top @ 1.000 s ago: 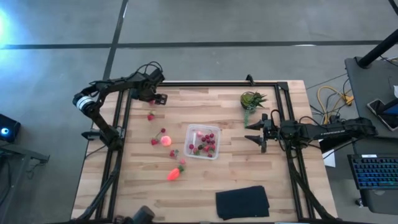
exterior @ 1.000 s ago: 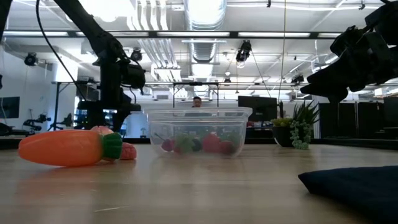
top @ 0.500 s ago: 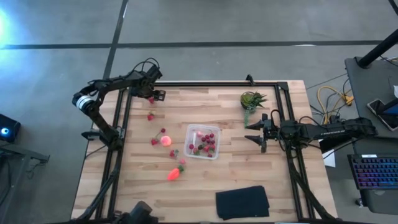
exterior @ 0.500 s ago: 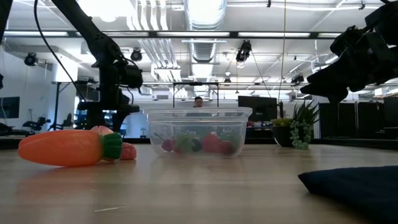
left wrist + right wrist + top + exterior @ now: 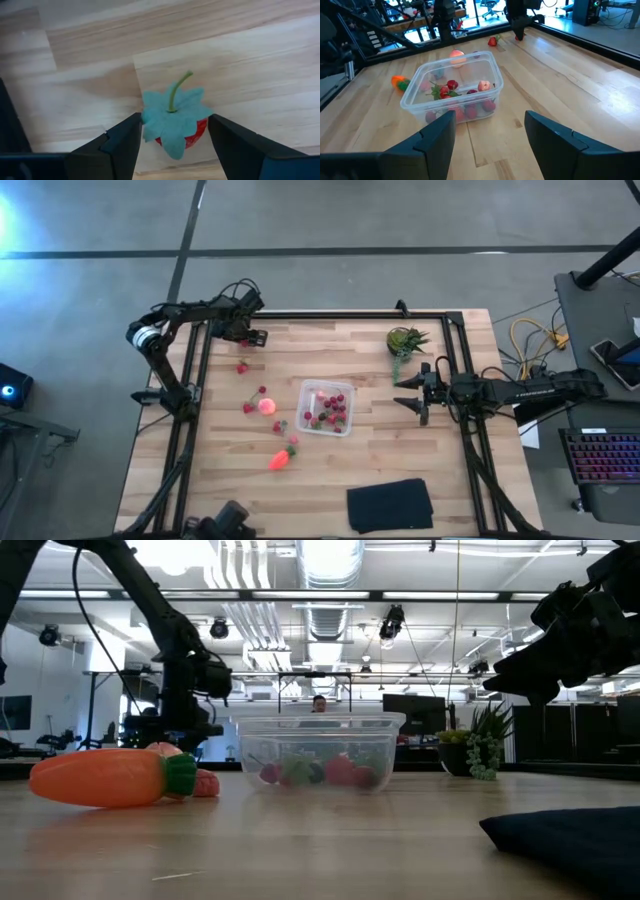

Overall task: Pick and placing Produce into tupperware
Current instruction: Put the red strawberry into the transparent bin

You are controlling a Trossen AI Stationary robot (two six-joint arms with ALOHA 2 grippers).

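My left gripper (image 5: 247, 337) (image 5: 175, 120) is open at the table's far-left corner, pointing down. Its fingers stand on either side of a red berry (image 5: 194, 134) with a green leafy top, which rests on the wood. More berries (image 5: 241, 367) (image 5: 262, 390), the pink-orange round fruit (image 5: 267, 406) and the orange carrot piece (image 5: 281, 459) (image 5: 105, 778) lie on the table left of the clear tupperware (image 5: 326, 408) (image 5: 451, 92). The tupperware holds several berries. My right gripper (image 5: 410, 393) (image 5: 490, 125) waits open above the table, to the right of the tupperware.
A spiky green potted plant (image 5: 404, 340) stands near the far-right corner, just beyond my right gripper. A black folded cloth (image 5: 390, 505) (image 5: 570, 830) lies by the near edge. Black frame rails (image 5: 330, 313) run along the table's edges. Bare wood shows between the tupperware and the cloth.
My left gripper drew back a little toward the far-left corner and rose, then came back and lowered over the berry at that corner. The right arm and the produce kept still.
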